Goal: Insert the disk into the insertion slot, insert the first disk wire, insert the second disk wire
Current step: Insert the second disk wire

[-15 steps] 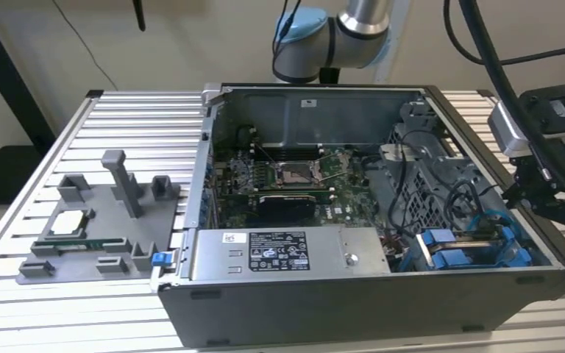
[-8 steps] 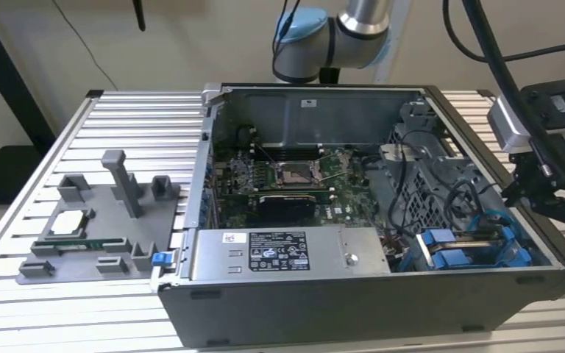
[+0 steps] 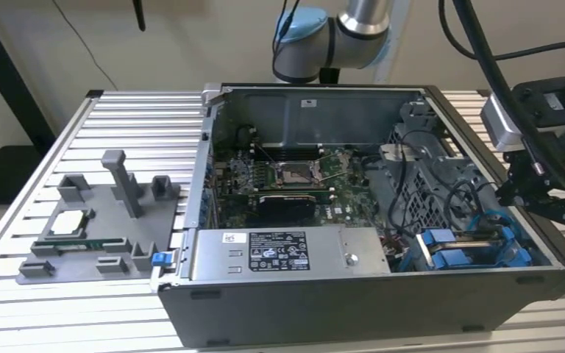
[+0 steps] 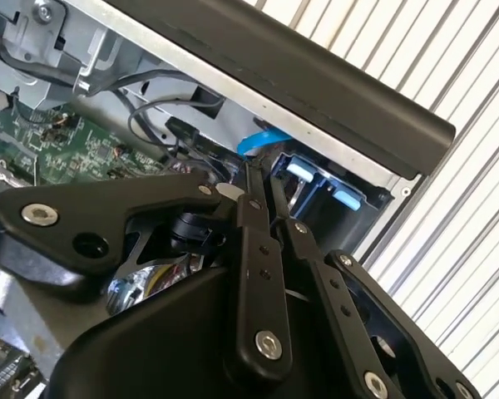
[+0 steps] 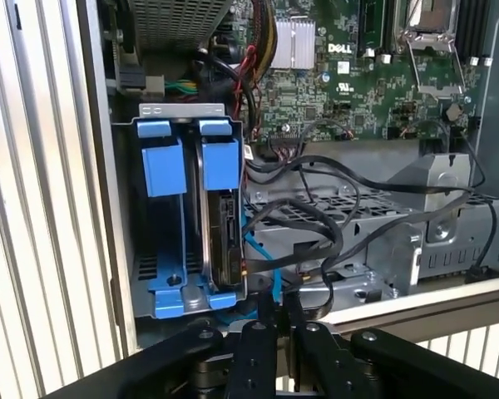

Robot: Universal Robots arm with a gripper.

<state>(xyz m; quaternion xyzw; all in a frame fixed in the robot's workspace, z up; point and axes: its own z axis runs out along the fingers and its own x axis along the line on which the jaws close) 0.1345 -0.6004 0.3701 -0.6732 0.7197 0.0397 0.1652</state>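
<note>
Exterior view: black gripper [image 3: 555, 193] hangs over the open grey computer case's [image 3: 361, 298] right wall, above the blue-fitted perforated-metal insertion slot [image 3: 474, 250].

Second wrist view: slim black fingers [image 4: 256, 249] nearly closed, nothing visibly held, tips near a blue cable [image 4: 256, 141].

First wrist view: silver-grey disk in its blue carrier [image 5: 222, 224] sits edge-on inside the slot, just beyond the fingertips; black wires [image 5: 316, 224] drape beside it.
</note>
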